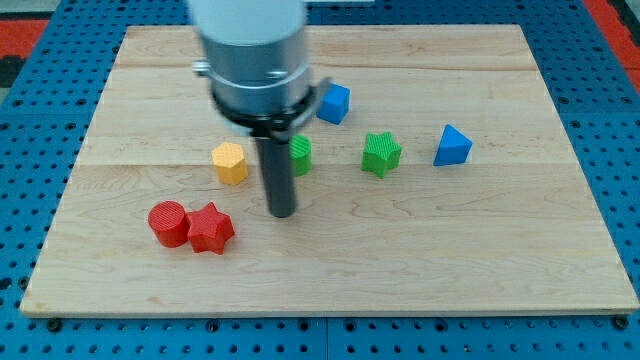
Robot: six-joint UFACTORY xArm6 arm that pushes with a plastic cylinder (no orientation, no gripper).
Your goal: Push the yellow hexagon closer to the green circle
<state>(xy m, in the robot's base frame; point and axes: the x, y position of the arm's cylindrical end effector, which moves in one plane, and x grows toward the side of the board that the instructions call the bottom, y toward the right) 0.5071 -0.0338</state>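
The yellow hexagon (230, 162) sits on the wooden board left of centre. The green circle (300, 155) lies just to its right, partly hidden behind my rod. My tip (283, 212) rests on the board below the gap between the two, closer to the green circle, a little below and to the right of the yellow hexagon. It touches neither block.
A green star (381, 153) lies right of the green circle, a blue triangle (452, 146) further right. A blue cube (334, 103) sits above. A red circle (168, 222) and red star (210, 228) touch at lower left. The board's edge (330, 314) runs along the bottom.
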